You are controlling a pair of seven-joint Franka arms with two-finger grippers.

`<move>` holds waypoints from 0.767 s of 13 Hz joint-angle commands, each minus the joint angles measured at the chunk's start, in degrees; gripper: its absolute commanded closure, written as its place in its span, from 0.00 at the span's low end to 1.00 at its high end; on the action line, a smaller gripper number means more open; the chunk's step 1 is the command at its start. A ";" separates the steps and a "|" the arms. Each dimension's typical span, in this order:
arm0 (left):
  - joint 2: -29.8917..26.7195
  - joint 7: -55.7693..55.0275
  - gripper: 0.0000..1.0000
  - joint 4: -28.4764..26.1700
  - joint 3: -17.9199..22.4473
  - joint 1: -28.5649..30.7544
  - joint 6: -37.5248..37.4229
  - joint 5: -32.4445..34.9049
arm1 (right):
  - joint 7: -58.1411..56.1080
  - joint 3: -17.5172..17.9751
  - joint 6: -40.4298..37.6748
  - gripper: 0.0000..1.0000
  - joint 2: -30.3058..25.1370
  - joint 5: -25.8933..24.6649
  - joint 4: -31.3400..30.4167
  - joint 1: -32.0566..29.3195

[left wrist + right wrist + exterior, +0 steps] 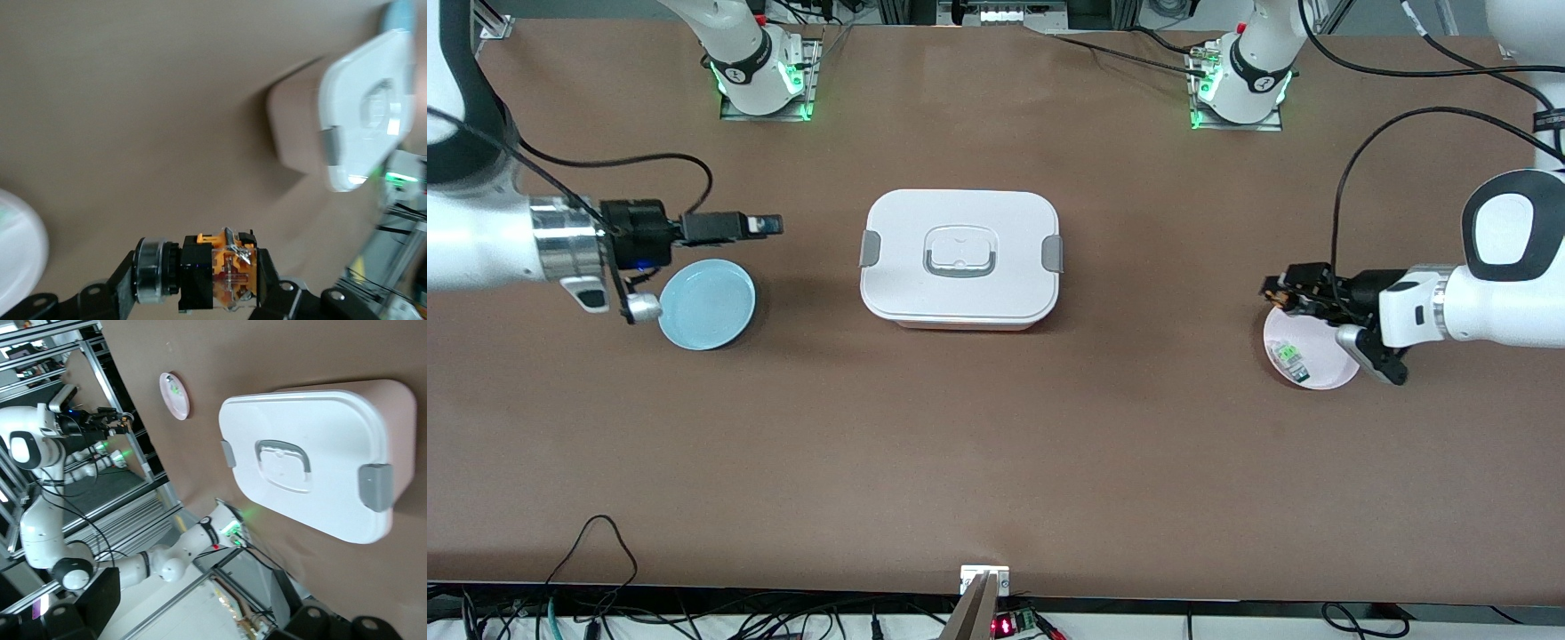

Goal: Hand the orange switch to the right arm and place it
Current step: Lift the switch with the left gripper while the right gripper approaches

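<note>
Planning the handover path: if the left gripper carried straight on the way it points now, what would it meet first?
Hard to say: the left gripper is shut on the orange switch, but its height and slant are unclear, so what it would meet first can't be told.

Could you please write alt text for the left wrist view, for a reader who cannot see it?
The left end effector is shut on the orange switch, a small black and orange component with a silver cap, held above the brown table. A closed white lunch box with grey latches sits on the table, and the edge of a pale plate shows at the frame's border.
</note>
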 commanded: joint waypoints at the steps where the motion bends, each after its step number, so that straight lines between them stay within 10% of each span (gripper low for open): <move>1: 2.49 9.82 0.98 0.72 -0.64 -0.42 -2.62 -10.88 | 0.63 1.21 3.61 0.00 0.88 3.81 0.57 2.36; 10: 11.02 43.99 0.97 0.63 -9.08 -11.03 13.26 -48.92 | 8.19 8.69 15.04 0.01 1.40 11.47 -3.21 5.44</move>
